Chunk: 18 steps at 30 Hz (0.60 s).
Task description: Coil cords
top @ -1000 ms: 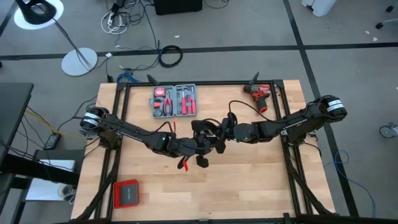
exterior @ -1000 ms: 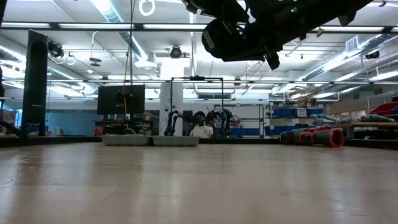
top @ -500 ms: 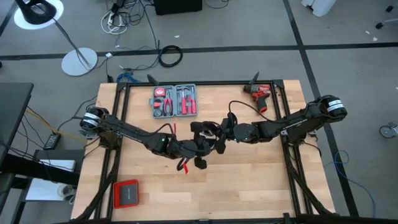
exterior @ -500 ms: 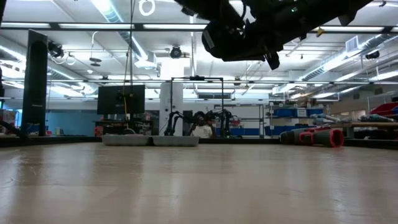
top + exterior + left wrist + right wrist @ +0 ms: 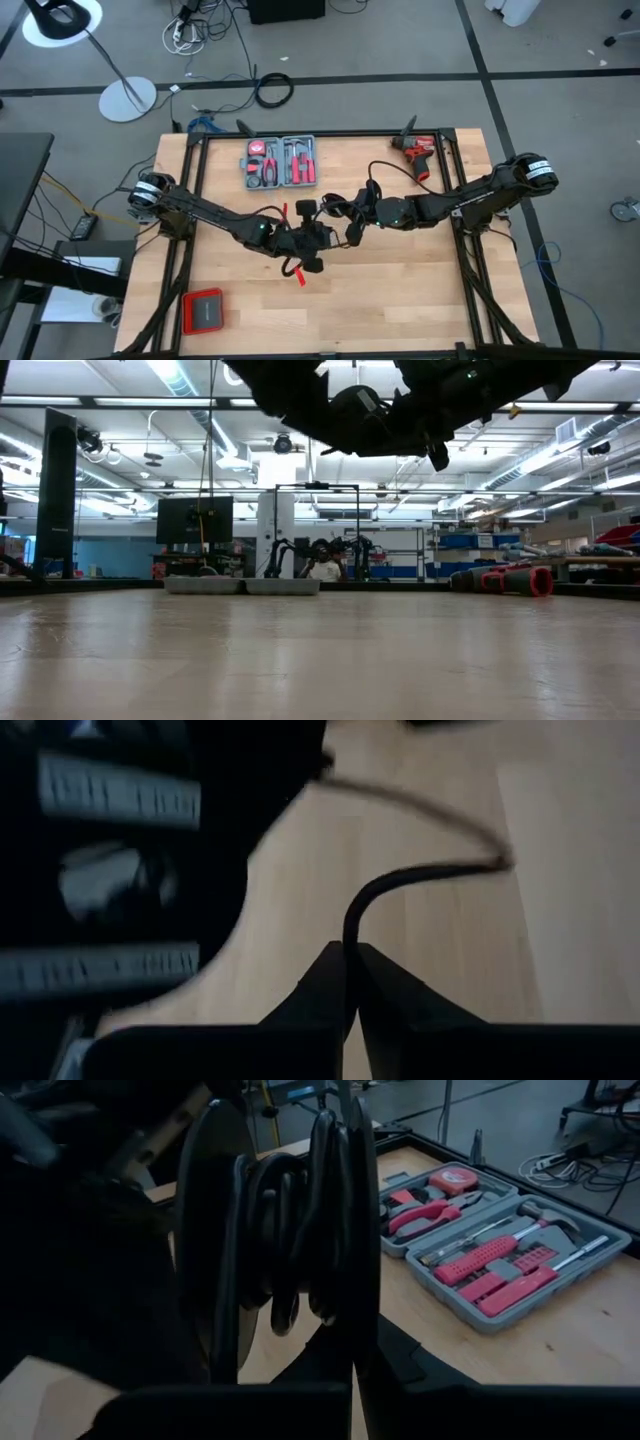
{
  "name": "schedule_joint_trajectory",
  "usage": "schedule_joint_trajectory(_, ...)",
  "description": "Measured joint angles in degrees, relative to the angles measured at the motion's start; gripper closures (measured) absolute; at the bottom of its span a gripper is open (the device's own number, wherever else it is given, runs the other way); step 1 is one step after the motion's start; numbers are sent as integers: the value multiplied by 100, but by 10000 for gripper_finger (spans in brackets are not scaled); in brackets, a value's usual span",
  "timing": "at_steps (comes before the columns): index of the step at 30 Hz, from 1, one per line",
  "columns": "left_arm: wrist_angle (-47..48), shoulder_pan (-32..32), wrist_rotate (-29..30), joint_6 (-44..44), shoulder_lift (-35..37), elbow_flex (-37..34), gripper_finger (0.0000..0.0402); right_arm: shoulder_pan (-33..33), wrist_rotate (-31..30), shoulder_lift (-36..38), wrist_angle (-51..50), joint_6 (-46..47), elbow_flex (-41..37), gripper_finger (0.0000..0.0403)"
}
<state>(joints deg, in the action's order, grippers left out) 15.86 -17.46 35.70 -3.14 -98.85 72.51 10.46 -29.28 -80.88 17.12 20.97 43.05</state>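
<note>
Left gripper [image 5: 322, 238] drawn back leftward off the right gripper [image 5: 352, 226], fingers nipped on the black cable [image 5: 400, 880], right gripper closed on the coiled loops, bundle held mid-air above table centre [image 5: 400, 280], grey tool case [image 5: 282, 161] beyond.

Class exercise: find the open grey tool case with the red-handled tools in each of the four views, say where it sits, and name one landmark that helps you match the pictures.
High view: open grey tool case with red-handled tools, at the table's far edge, left of centre.
Low view: a low grey shape on the far edge, left of centre.
Left wrist view: not in it.
Right wrist view: right of centre, lying open beyond the coiled thin black cable.
Shared landmark: the light wooden tabletop.
</note>
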Motion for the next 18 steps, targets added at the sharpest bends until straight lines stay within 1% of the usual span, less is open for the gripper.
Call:
schedule_joint_trajectory(5,768,-78,7,656,0,0,371,0,4,1,-3,-4,0,403)
schedule_joint_trajectory(11,1617,-275,4,1273,0,0,370,0,7,0,-94,-6,0,403)
schedule_joint_trajectory(18,1818,-443,-67,1849,3,-267,369,44,17,0,-91,-8,0,403)
